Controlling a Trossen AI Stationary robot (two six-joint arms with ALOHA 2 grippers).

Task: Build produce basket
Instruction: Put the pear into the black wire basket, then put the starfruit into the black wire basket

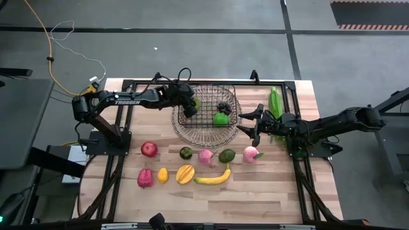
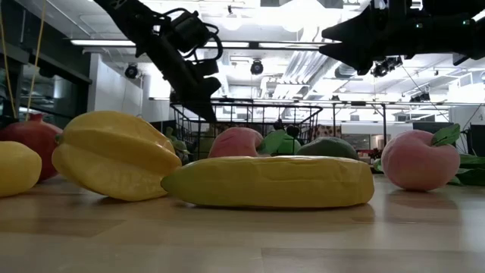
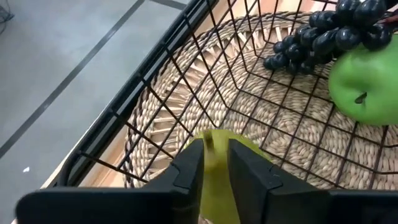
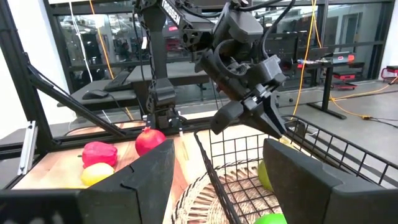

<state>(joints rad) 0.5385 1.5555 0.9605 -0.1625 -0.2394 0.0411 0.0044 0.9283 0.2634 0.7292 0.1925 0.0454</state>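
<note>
Placing a yellow-green fruit (image 3: 214, 168) in the basket (image 1: 208, 89).
My left end effector (image 3: 214, 163) grips it; I lower it clear of the wires before letting go; right end effector (image 1: 249, 124) waits open.

Grey concrete floor (image 1: 192, 38) with dark seams, yellow cable (image 1: 48, 45) (trailing left), bright ceiling strip lights (image 2: 114, 43), glass partitions (image 4: 93, 43)

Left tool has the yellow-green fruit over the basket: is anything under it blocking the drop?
Nothing visible does. The left tool holds the yellow-green fruit inside the basket near one wall, above bare woven bottom. The green apple and dark grapes lie farther across the basket.
</note>
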